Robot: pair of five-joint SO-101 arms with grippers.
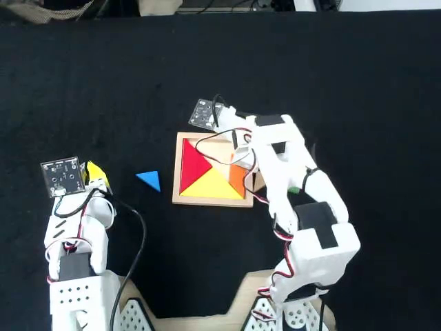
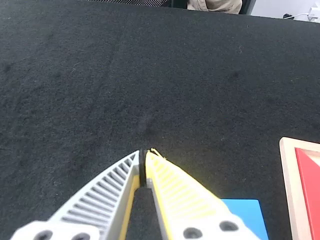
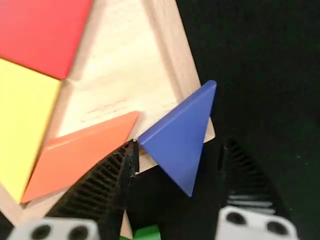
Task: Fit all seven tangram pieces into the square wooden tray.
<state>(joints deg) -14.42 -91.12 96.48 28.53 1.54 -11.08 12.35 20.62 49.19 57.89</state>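
Note:
The square wooden tray (image 1: 178,169) lies mid-table and holds a red triangle (image 1: 193,165), a yellow triangle (image 1: 212,185) and an orange piece (image 1: 238,179). In the right wrist view a dark blue triangle (image 3: 182,135) rests tilted across the tray's rim (image 3: 170,55), beside the orange piece (image 3: 80,152). My right gripper (image 3: 180,146) stands open with one finger on each side of it. A light blue triangle (image 1: 149,179) lies on the cloth left of the tray. My left gripper (image 2: 145,155) is shut and empty, over bare cloth to the left of that piece (image 2: 245,215).
Black cloth covers the table. A small green bit (image 3: 147,232) shows close under the right gripper, and another green spot (image 1: 294,189) beside the right arm. The right arm (image 1: 275,158) hangs over the tray's right edge. The tray's rim (image 2: 287,190) shows in the left wrist view.

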